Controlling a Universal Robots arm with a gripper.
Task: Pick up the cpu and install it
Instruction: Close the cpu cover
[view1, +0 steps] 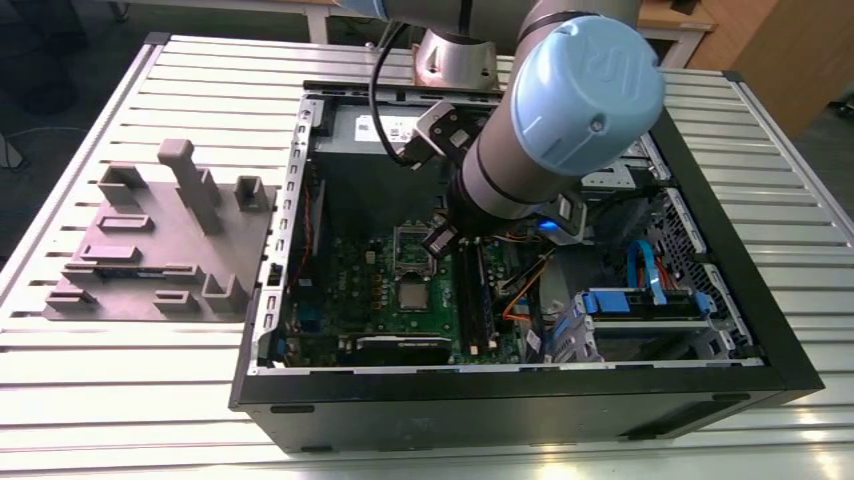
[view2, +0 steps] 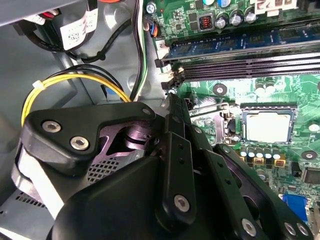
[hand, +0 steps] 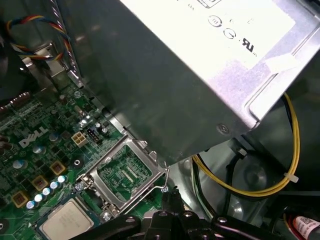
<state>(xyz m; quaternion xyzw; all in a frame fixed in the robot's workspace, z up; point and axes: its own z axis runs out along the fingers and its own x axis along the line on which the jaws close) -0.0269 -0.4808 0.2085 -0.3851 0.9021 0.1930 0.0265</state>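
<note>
The cpu (view1: 414, 294) lies flat in the socket of the green motherboard (view1: 354, 300), its silver top facing up; both wrist views show the cpu (view2: 267, 126) (hand: 67, 221) seated there. The socket's metal load plate (hand: 125, 170) stands swung open beside it. My gripper (view1: 441, 238) hangs inside the case just past the open plate, apart from the cpu. Its black fingers (view2: 172, 130) are pressed together and the gripper (view2: 172, 100) (hand: 169, 192) is shut with nothing visible between them. A thin wire lever (hand: 164, 184) sits right at the tip.
The open black PC case (view1: 534, 390) lies on a slatted table. The power supply (hand: 200, 60) looms close over the gripper, with yellow cables (hand: 280, 185) beside it. Memory slots (view2: 250, 65) run next to the socket. A grey block tray (view1: 147, 250) stands at the exterior view's left.
</note>
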